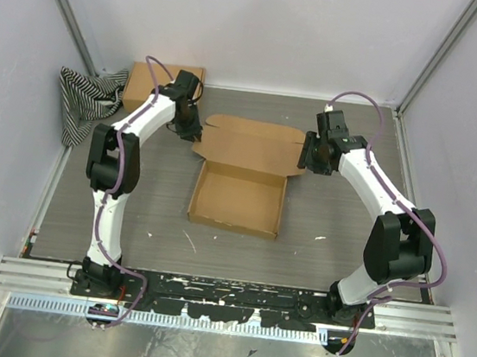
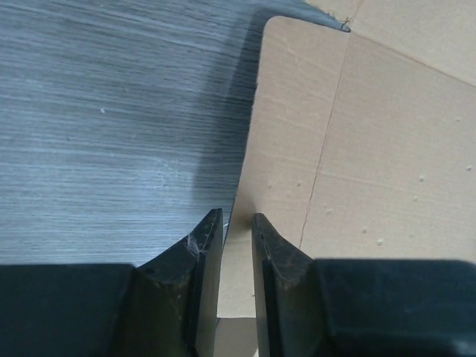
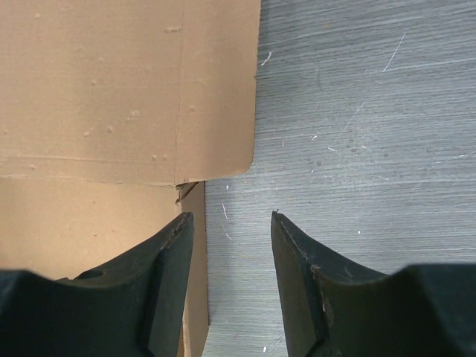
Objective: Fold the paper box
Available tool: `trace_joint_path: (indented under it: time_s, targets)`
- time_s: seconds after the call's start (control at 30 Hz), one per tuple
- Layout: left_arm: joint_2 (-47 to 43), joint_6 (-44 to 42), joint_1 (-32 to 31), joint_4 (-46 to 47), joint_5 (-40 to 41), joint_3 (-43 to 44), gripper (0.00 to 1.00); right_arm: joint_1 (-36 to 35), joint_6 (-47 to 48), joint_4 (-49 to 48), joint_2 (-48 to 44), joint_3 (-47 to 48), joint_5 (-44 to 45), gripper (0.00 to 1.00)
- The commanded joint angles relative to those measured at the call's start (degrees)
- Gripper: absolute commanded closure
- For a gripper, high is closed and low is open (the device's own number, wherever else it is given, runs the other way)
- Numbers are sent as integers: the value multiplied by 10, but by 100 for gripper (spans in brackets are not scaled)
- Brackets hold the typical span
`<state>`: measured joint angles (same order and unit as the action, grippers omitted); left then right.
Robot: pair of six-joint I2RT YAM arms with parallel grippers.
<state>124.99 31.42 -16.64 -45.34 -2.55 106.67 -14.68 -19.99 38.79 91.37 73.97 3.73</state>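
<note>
The paper box, plain brown corrugated card with round-cornered flaps, lay open in the middle of the streaky grey table. The black left fingers stood narrowly apart at one flap's edge, grip unclear. The right fingers gaped half open and empty by the opposite flap.

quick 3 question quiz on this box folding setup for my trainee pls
1. True or false: the right pincer is clamped on the paper box.
2. What sits between the fingers of the left pincer? A) a marker pen B) a flap edge of the paper box C) nothing
3. Fill in: the paper box lid is ___, not closed.
Key: 1 false, its jaws stand open. 2 B. 3 open.
</note>
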Motion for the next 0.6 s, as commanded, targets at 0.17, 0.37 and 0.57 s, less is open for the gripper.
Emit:
trace_joint_path:
  time_s: [0.17, 0.37, 0.57]
  targets:
    - [-14, 11, 2, 40, -45, -10, 72, 3, -5, -19, -19, 4, -12, 49]
    - [-10, 22, 2, 54, -62, -19, 52, 3, -5, -17, -15, 5, -13, 49]
    - [14, 39, 5, 75, -94, -23, 49, 3, -6, -10, -19, 8, -6, 50]
